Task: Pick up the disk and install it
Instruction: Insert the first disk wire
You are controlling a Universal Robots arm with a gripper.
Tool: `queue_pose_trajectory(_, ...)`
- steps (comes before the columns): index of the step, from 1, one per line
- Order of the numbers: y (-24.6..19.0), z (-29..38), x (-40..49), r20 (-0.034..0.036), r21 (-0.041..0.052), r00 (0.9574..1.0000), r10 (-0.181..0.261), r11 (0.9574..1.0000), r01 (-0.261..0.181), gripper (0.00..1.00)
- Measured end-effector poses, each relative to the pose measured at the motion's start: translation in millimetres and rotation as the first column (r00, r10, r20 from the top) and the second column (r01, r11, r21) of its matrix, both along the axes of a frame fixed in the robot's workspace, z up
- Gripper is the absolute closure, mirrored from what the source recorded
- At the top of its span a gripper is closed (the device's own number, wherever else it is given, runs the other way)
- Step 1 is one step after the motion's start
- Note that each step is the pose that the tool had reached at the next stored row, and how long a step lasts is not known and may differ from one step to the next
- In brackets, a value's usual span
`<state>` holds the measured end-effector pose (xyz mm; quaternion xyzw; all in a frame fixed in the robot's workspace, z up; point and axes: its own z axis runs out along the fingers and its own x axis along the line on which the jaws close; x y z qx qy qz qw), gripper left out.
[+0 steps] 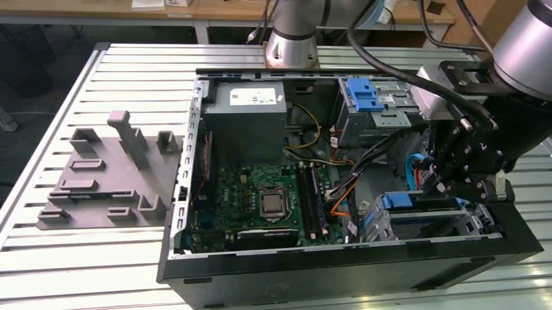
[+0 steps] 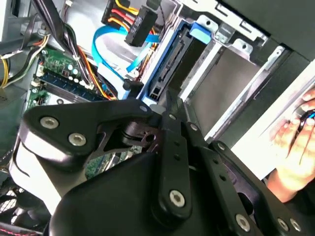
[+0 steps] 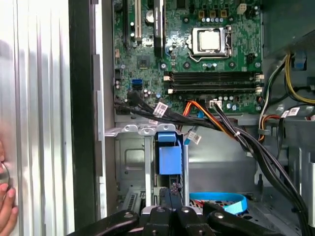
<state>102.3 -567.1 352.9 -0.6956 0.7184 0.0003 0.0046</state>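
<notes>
We judge the task nearly done: the disk (image 3: 170,160) sits slotted in the computer case's (image 1: 345,271) drive bay (image 3: 128,162), the gripper (image 3: 171,191) narrowed at its outer end, full seating not yet certain.

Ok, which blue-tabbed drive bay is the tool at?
The bay at the exterior view's lower right, right beside the tool; the other bay sits apart, by the grey power supply.

slatted metal table (image 1: 52,258), perhaps a wooden desk (image 1: 216,8) behind.
</notes>
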Motion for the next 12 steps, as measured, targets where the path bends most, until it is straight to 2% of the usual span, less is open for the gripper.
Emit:
queue_pose_trajectory(6,0.7,0.2,15.8,0.0,-0.0003,1.0,0.0,1.0,0.0,0.89)
queue_pose_trajectory(9,1.2,0.6,17.4,0.0,-0.0003,1.0,0.0,1.0,0.0,0.89)
queue_pose_trajectory(12,2.0,4.8,17.5,0.0,-0.0002,1.0,0.0,1.0,0.0,0.89)
